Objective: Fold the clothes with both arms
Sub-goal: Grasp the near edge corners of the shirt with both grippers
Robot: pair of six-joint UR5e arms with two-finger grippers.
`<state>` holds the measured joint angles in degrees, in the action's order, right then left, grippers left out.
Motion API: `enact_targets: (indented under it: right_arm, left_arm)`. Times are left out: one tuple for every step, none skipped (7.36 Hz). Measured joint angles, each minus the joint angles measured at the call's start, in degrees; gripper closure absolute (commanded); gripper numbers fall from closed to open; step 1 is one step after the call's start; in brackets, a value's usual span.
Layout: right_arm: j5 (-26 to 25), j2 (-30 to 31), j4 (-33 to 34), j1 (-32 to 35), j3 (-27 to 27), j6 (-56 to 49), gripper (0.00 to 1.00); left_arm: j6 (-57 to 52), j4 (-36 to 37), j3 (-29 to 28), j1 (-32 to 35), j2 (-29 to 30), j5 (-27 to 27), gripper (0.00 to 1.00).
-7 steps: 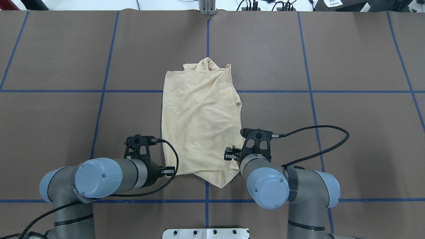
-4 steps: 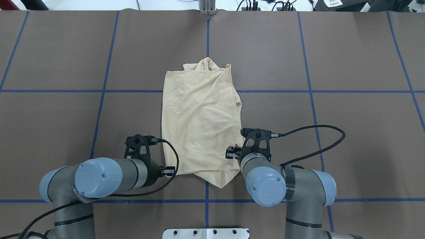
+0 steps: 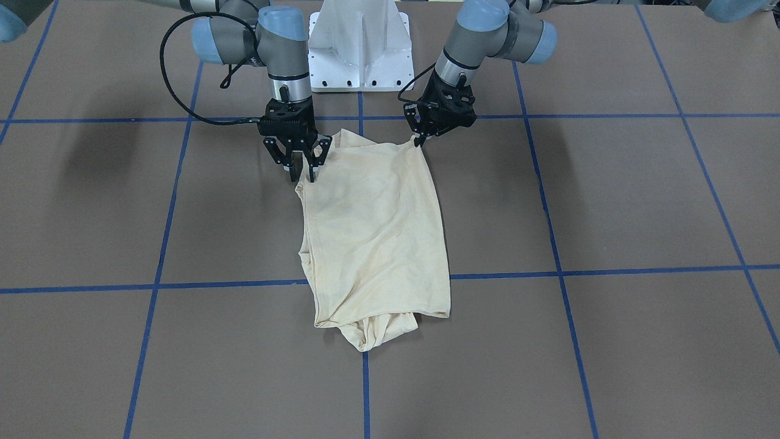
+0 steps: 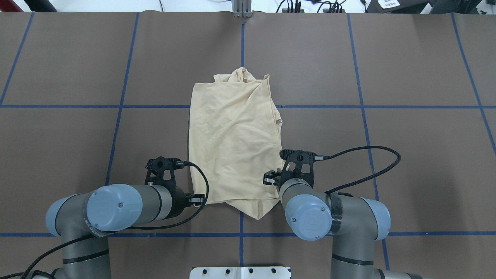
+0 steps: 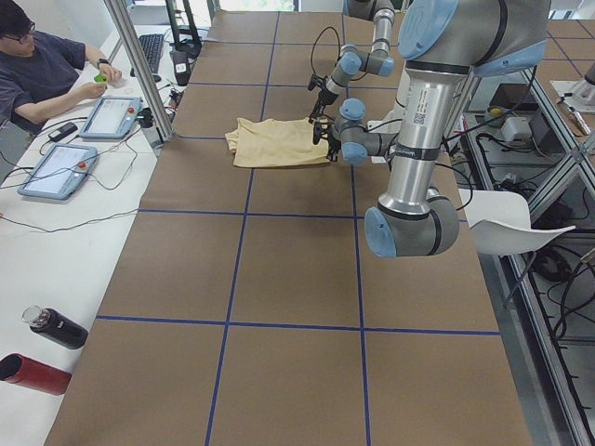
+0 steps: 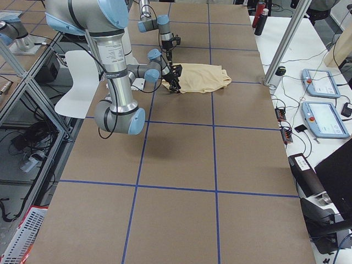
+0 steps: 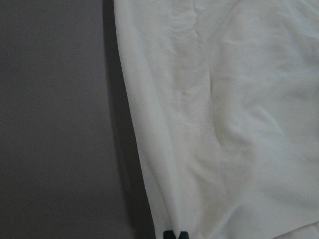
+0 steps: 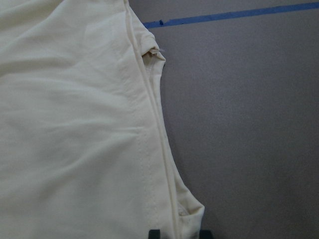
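The pale cream shirt (image 3: pixel 375 231) (image 4: pixel 232 143) lies folded lengthwise on the brown table, plain side up, with a bunched end at the far edge. In the front-facing view my left gripper (image 3: pixel 419 141) pinches the shirt's near corner. The left wrist view shows its fingertips (image 7: pixel 175 234) closed together on the fabric edge (image 7: pixel 149 199). My right gripper (image 3: pixel 302 174) stands on the opposite near edge. In the right wrist view its two fingertips (image 8: pixel 180 233) are apart, with the hem corner (image 8: pixel 189 214) between them.
Blue tape lines (image 4: pixel 242 38) divide the table into squares. The white pedestal base (image 3: pixel 359 49) sits just behind the shirt. In the exterior left view a person (image 5: pixel 46 70) sits at a side table with tablets, and bottles (image 5: pixel 56 327) lie near its front end.
The right arm's elbow and wrist have shifted slightly toward the shirt. The left arm and the shirt have not moved.
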<state>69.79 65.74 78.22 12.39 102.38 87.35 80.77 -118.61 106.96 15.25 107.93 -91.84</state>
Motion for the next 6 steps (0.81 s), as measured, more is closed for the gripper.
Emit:
enact_targets:
  right_arm:
    - [0.00,-0.10,0.00,0.00,-0.04,-0.04,0.68]
    - [0.00,-0.13,0.00,0.00,-0.06,-0.06,0.70]
    - [0.00,-0.16,0.00,0.00,-0.08,-0.07,0.72]
    - [0.00,-0.16,0.00,0.00,-0.07,-0.08,0.78]
    - [0.00,-0.29,0.00,0.00,-0.04,-0.06,0.80]
    - [0.01,-0.46,0.00,-0.01,0.00,-0.02,0.98]
  left_arm:
    - [0.00,0.00,0.04,-0.01,0.00,0.00,1.00]
    - [0.00,0.00,0.06,-0.01,0.00,0.00,1.00]
    - [0.00,0.00,0.08,0.00,0.00,0.00,1.00]
    - [0.00,-0.02,0.11,0.03,0.00,0.00,1.00]
    - [0.00,-0.02,0.24,0.04,0.00,-0.02,1.00]
    - [0.00,0.01,0.39,0.04,0.00,-0.06,1.00]
